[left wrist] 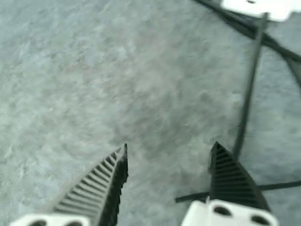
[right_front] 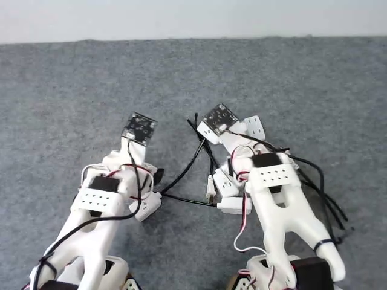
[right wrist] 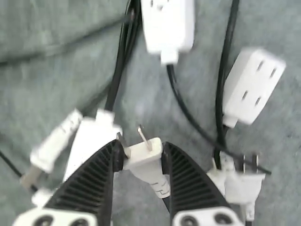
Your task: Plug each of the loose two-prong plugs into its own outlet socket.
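Note:
My right gripper (right wrist: 141, 146) is shut on a white two-prong plug (right wrist: 145, 159), prongs pointing away from the wrist. Beyond it on the grey carpet lie a white outlet socket (right wrist: 167, 23) on a black cord and a second white socket block (right wrist: 254, 84) off to one side. Another loose white plug (right wrist: 240, 181) lies beside the gripper, and a further plug (right wrist: 51, 148) rests against a white socket body (right wrist: 91, 139) on the other side. My left gripper (left wrist: 170, 148) is open above bare carpet, with a black cord (left wrist: 247, 99) just past one fingertip.
Several black cords (right_front: 187, 169) cross the carpet between the two arms and trail off past the right arm (right_front: 326, 193). A white socket (right_front: 254, 127) lies beyond the right arm's wrist. Open grey carpet (right_front: 78, 90) stretches to the far left and back.

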You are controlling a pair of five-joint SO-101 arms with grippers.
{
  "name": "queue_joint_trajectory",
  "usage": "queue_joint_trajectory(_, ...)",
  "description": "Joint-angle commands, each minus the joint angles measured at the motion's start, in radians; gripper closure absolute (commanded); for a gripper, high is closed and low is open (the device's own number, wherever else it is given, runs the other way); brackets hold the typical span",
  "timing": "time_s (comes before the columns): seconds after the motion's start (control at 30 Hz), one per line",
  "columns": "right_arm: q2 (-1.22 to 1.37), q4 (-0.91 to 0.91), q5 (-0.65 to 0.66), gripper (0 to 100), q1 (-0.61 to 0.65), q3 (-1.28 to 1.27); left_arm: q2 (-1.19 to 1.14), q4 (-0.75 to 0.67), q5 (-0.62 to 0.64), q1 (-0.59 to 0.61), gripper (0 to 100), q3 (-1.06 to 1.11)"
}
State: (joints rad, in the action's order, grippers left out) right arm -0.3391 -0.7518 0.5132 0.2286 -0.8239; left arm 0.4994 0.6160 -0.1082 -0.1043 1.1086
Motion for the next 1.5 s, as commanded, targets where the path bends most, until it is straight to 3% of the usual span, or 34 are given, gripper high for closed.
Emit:
queue_joint_trajectory(0.0,-0.022,0.056,-0.032,99.0,0.019,0.005,0.031,0.014,-0.009,-0.058,73,-0.053)
queue_joint_trajectory(0.13,-0.022,0.058,-0.041,99.0,0.019,0.046,0.031,0.014,-0.009,-0.084,73,-0.073)
queue_joint_trajectory(0.37,-0.022,0.058,-0.201,99.0,0.021,0.189,0.031,-0.029,0.038,-0.028,73,-0.068)
queue_joint_trajectory(0.6,-0.028,0.056,-0.281,99.0,0.038,0.27,0.031,-0.058,0.057,-0.026,73,-0.047)
queue_joint_trajectory(0.9,-0.291,-0.077,-0.279,99.0,0.139,0.261,0.032,-0.049,0.057,-0.026,73,-0.09)
queue_joint_trajectory(1.17,-0.722,-0.249,-0.279,98.9,0.28,0.25,0.032,0.112,0.058,-0.037,73,-0.318)
queue_joint_trajectory(1.47,-0.817,-0.162,-0.207,98.9,0.262,0.032,0.032,0.35,0.058,-0.17,73,-0.627)
